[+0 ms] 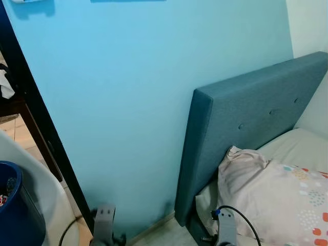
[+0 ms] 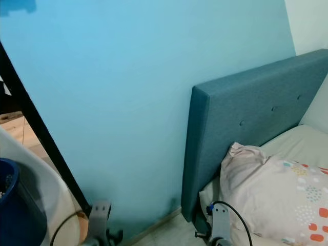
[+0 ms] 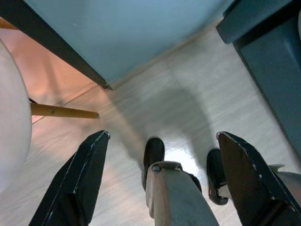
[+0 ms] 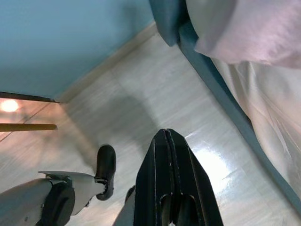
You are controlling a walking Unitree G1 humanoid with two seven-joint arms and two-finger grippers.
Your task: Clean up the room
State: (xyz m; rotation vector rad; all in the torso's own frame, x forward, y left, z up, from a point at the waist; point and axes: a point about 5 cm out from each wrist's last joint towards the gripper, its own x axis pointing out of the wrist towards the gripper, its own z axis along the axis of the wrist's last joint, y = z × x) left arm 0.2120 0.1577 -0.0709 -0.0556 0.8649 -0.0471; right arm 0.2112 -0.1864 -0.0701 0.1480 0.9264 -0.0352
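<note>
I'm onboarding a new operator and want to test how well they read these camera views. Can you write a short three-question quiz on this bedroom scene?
1. True or false: the pillow leans against the upholstered headboard.
2. Multiple choice: the left gripper hangs over the floor with its fingers A) shut on a cloth, B) open and empty, C) shut and empty.
3. Fill in: the headboard stands against a wall painted light ____.

Key: 1 true. 2 B. 3 blue.

Note for the trainee: the right gripper has its fingers shut together, holding nothing, above the pale floor beside the bed.
</note>
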